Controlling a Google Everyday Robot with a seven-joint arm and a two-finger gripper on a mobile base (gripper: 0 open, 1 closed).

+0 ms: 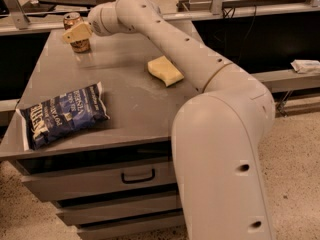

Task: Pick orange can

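Note:
The orange can (81,46) stands upright at the far left corner of the grey table (125,96). It is orange-brown with a silver top rim. My gripper (70,35) reaches in from the right at the height of the can's middle. Its beige tip overlaps the can and hides the can's midsection. The can's top and base still show above and below the gripper. I cannot tell whether the gripper touches the can.
A pale yellow sponge (165,70) lies mid-table, under my arm. A dark blue chip bag (62,115) lies near the front left edge. Drawers (138,175) sit below the tabletop. A white cloth (305,65) lies on a ledge at the far right.

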